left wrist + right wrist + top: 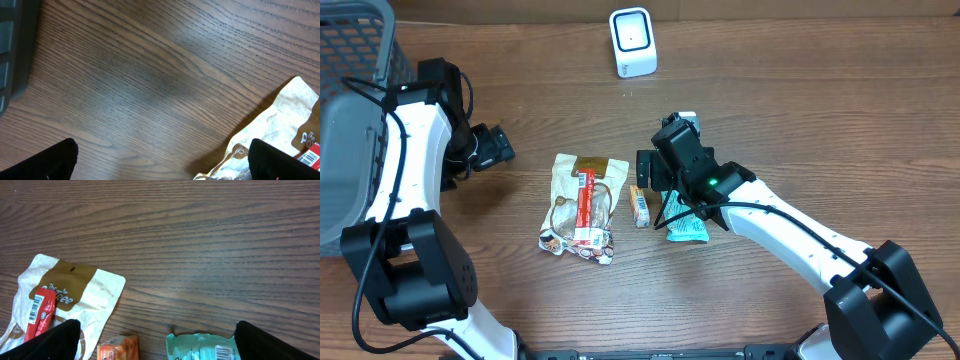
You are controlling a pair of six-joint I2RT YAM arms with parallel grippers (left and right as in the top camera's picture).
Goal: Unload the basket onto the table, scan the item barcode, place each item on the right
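Left pincer (164, 163), open, hovers over table (150, 75) beside cream packet (280, 120).

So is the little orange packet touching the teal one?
Apart. The right wrist view shows a strip of bare table between the orange packet and the teal packet.

Overhead top-down; wrist views low, sharing beige pouch (100, 287)
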